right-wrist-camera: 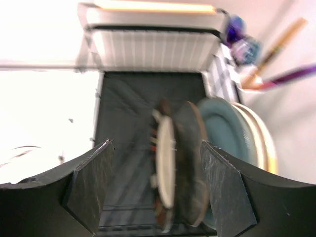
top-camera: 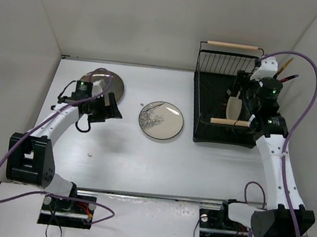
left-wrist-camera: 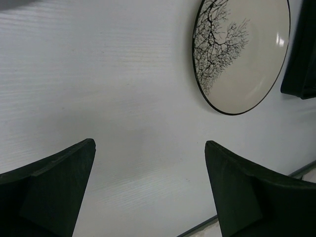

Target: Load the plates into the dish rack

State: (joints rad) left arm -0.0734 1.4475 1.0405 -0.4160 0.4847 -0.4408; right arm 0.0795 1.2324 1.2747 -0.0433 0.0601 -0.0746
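We see plates (right-wrist-camera: 166, 163) in dish rack (right-wrist-camera: 128, 113) | branch plate (top-camera: 161, 120), grey plate (top-camera: 107, 84) not yet in, on surface (top-camera: 141, 163) | left jaws, right jaws wide apart, empty

Bright, even overhead light fills the top view, with soft shadows under the left arm (top-camera: 59, 120) on the worktop (top-camera: 141, 157). The left wrist view is sharp, glare spotting the branch-patterned plate (left-wrist-camera: 242, 49). The right wrist view is blurred, smearing the racked plates (right-wrist-camera: 182, 168); its worktop blows out.

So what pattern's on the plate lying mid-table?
The plate shows black tree branches on cream, clearest in the left wrist view.
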